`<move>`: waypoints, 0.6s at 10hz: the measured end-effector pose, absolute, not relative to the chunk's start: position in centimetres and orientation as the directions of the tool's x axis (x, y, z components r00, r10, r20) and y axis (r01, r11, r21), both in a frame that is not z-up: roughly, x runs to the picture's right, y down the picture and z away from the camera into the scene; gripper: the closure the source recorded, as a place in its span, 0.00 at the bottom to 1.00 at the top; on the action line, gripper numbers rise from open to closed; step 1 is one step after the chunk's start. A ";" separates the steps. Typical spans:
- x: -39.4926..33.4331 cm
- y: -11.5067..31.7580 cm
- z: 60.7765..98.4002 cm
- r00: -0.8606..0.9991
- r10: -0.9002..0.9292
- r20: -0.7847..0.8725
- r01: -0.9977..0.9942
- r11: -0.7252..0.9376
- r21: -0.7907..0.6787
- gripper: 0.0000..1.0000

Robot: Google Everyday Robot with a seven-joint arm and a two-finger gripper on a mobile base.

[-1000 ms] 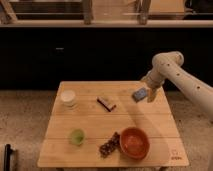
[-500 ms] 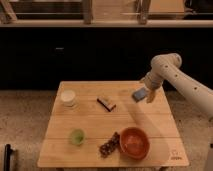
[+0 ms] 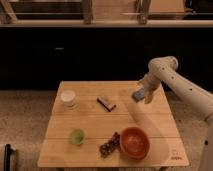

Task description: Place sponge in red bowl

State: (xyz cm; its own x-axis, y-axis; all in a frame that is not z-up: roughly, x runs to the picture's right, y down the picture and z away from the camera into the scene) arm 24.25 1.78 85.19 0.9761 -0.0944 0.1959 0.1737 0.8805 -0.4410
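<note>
Gripper [image 3: 144,95] is hanging over rear-right part of the bench [image 3: 90,125], close to the right edge, w/ the arm [image 3: 186,90] reaching in from the right side. Fingers are standing apart, not clamping anything as far as I can tell. Sponge [image 3: 137,94] is sitting below the gripper tip, on its left side, looking a bit turned. Can't tell if the fingers are touching it, but it's resting flat on the bench.

Red bowl [image 3: 134,145] is sitting at front of the bench, right of center, well apart from the sponge and w/ nothing showing inside. A dark snack pack [image 3: 109,146] is lying just beside the bowl on its left. Green cup [image 3: 76,136] is standing front-left, white cup [image 3: 68,97] rear-left. Dark brown bar [image 3: 106,103] is lying near mid-rear, between the white cup and the sponge.
</note>
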 end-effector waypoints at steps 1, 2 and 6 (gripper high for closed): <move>24.5 1.8 85.4 0.976 -0.098 0.196 0.177 0.879 -0.443 0.20; 24.5 2.0 85.7 0.975 -0.098 0.199 0.179 0.879 -0.443 0.20; 23.9 2.0 87.4 0.970 -0.114 0.217 0.200 0.880 -0.430 0.20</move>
